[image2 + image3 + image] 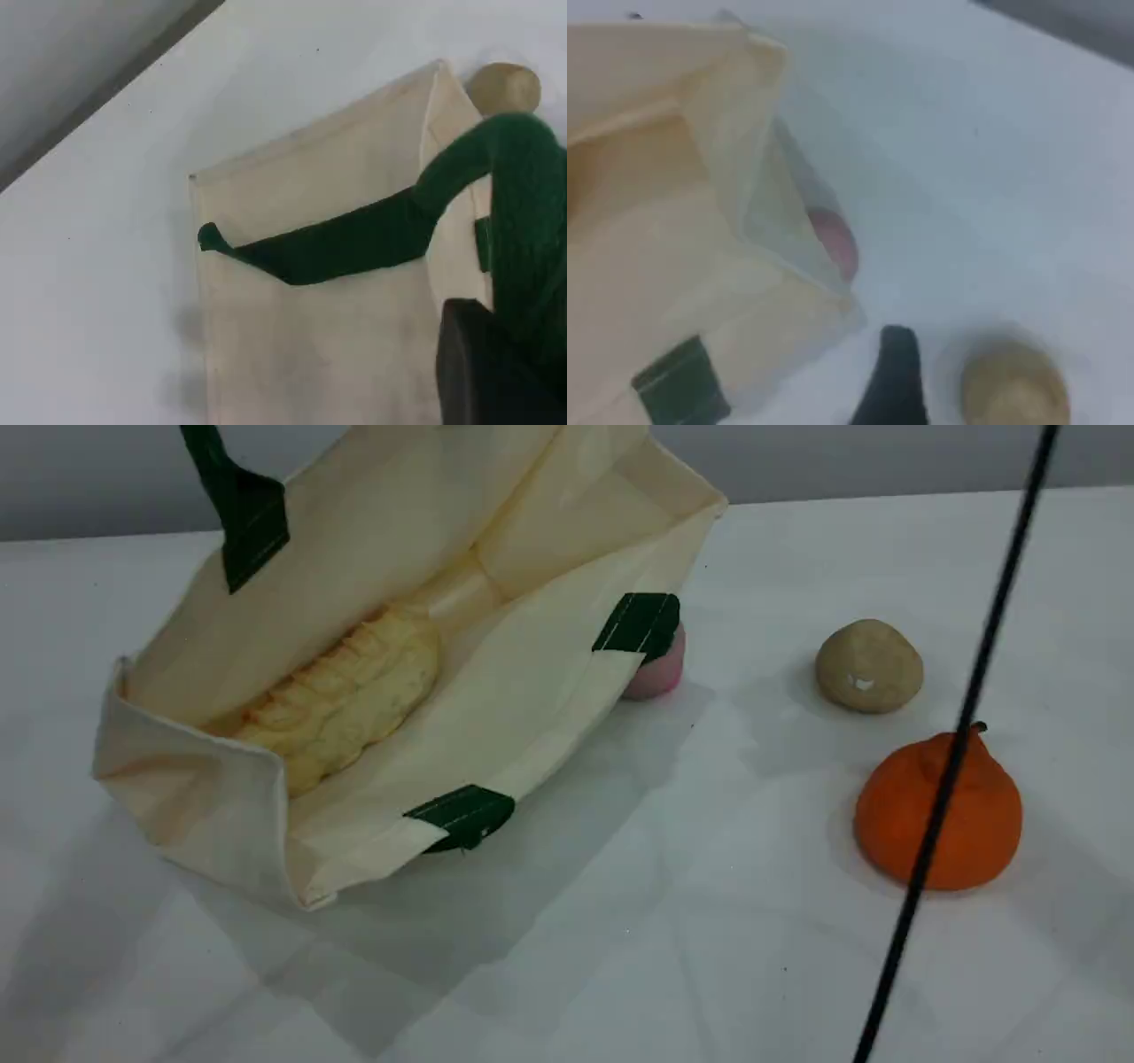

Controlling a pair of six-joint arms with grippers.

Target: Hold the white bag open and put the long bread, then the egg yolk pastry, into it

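One white bag (549, 682): lying mouth-open, strap (354, 243) pulled up
Long bread (341, 695): already inside the bag
Egg yolk pastry (869, 666): outside, off to the bag's right
Left claw (487, 372): pinching the bag's strap
Right claw (893, 381): spread wide, still well away from the pastry

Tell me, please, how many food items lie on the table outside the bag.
3: pastry right of the bag, orange fruit nearer the camera, pink ball half hidden against the bag. Others may hide behind it.
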